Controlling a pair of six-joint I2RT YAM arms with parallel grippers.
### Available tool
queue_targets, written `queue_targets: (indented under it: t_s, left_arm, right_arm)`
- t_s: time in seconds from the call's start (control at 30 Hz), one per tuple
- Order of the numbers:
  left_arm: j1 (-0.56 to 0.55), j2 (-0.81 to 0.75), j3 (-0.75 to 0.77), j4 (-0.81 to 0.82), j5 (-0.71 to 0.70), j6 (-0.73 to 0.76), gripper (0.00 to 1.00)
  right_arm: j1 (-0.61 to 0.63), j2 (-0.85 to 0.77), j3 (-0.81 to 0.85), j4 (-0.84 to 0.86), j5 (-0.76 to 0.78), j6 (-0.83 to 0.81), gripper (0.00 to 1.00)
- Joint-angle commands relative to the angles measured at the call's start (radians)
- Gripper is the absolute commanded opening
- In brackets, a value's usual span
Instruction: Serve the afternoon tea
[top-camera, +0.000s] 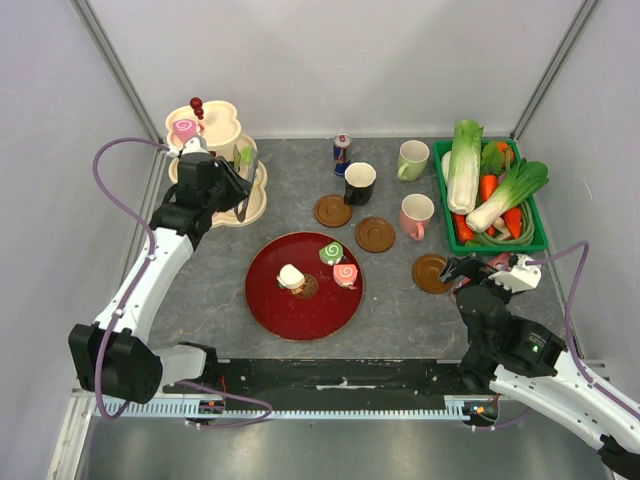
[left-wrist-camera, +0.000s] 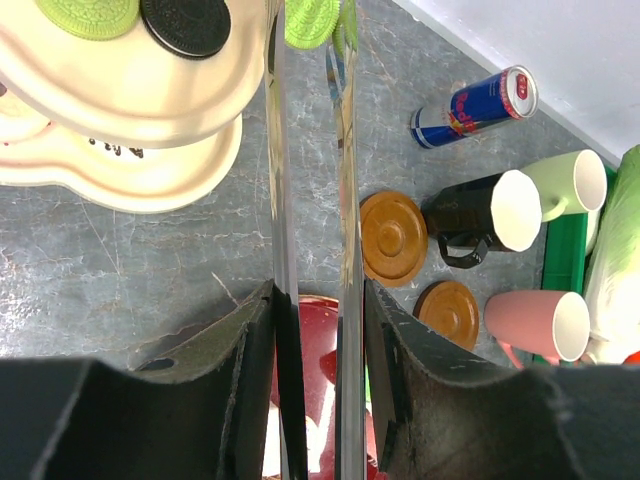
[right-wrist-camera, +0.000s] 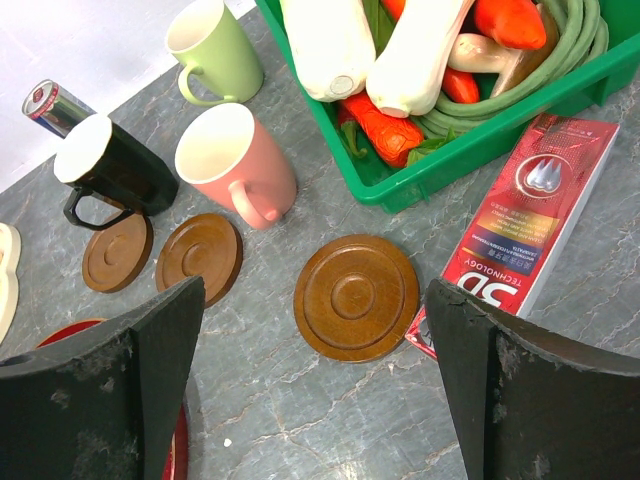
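My left gripper (left-wrist-camera: 318, 300) is shut on a pair of metal tongs (left-wrist-camera: 346, 200). The tong tips pinch a green macaron (left-wrist-camera: 310, 22) beside the cream tiered stand (top-camera: 215, 205). One tier carries a green macaron (left-wrist-camera: 88, 14) and a black one (left-wrist-camera: 186, 24); a pink swirl roll (top-camera: 184, 130) sits on the top tier. The red plate (top-camera: 290, 320) holds a white-topped donut (top-camera: 292, 278), a green roll (top-camera: 331, 252) and a pink roll (top-camera: 345, 273). Black (top-camera: 359, 183), pale green (top-camera: 412, 160) and pink (top-camera: 416, 215) mugs stand behind it. My right gripper (right-wrist-camera: 315, 290) hangs open over a wooden coaster (right-wrist-camera: 355, 297).
Two more coasters (top-camera: 333, 210) (top-camera: 375, 234) lie near the mugs. A drink can (top-camera: 342, 153) stands at the back. A green crate (top-camera: 535, 240) of toy vegetables fills the right side, with a red toothpaste box (right-wrist-camera: 530, 215) in front of it.
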Motion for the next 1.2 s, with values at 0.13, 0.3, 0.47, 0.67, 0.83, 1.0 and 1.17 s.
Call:
queue_targets:
  t_s: [0.13,0.3,0.47,0.67,0.83,1.0,1.17]
  left_arm:
    - [0.012,0.032,0.034,0.072,-0.06,0.023,0.44]
    - [0.021,0.047,0.028,0.099,-0.058,0.014,0.44]
    - [0.024,0.05,0.01,0.139,-0.089,0.002,0.44]
    - [0.036,0.076,0.019,0.151,-0.104,-0.003,0.44]
    - [0.047,0.112,0.034,0.151,-0.1,-0.009,0.45]
    - [0.05,0.126,0.036,0.156,-0.089,-0.008,0.48]
    - [0.05,0.115,0.034,0.158,-0.086,-0.006,0.5]
  right_arm:
    - [0.0,0.0,0.003,0.002,0.047,0.022,0.98]
    - [0.0,-0.002,0.001,-0.001,0.044,0.023,0.98]
    - [0.0,0.003,-0.004,-0.003,0.047,0.027,0.98]
    - [0.0,0.005,-0.004,-0.003,0.053,0.027,0.98]
    - [0.0,0.005,-0.004,-0.004,0.053,0.027,0.98]
    - [0.0,0.006,-0.004,-0.004,0.055,0.028,0.98]
    - [0.0,0.012,-0.002,-0.003,0.055,0.028,0.98]
